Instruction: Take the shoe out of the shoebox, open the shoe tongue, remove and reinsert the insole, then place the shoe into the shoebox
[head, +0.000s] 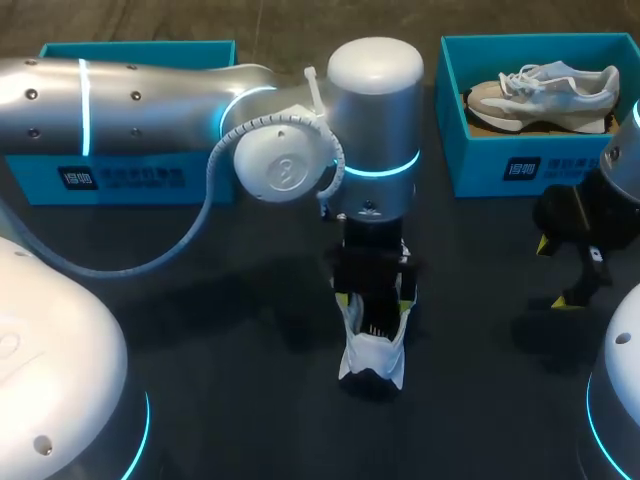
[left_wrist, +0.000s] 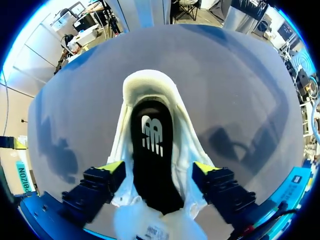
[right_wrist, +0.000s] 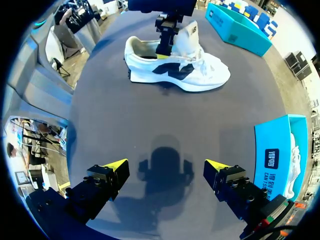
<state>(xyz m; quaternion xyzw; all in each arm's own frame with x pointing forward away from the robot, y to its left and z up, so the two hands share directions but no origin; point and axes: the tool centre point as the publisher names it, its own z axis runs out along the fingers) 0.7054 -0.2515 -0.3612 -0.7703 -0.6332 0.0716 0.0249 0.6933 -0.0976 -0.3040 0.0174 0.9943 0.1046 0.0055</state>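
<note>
A white shoe (head: 372, 350) stands on its sole at the middle of the dark table (head: 250, 350), out of its box, with the left gripper (head: 376, 297) directly above its opening. The left wrist view shows the fingers spread wide and holding nothing, one yellow tip just inside each side of the shoe's opening. Between the tips lies the black insole (left_wrist: 152, 165), stamped with a white logo. The tongue (right_wrist: 189, 35) stands pulled up, and the tag at its end carries print too small to read. A dark emblem marks the shoe's side in the right wrist view.

The right gripper (head: 558, 270) hangs over bare tabletop at the right, well apart from the shoe. Its fingers are parted wide and it holds nothing.

Two teal boxes sit along the far edge. The right shoebox (head: 480, 160) holds a second shoe (head: 545, 95), grey and white, lying on its side. The left shoebox (head: 130, 175) is partly hidden behind the left arm. Each box bears on its front wall a dark square emblem with a line of white characters beside it.
</note>
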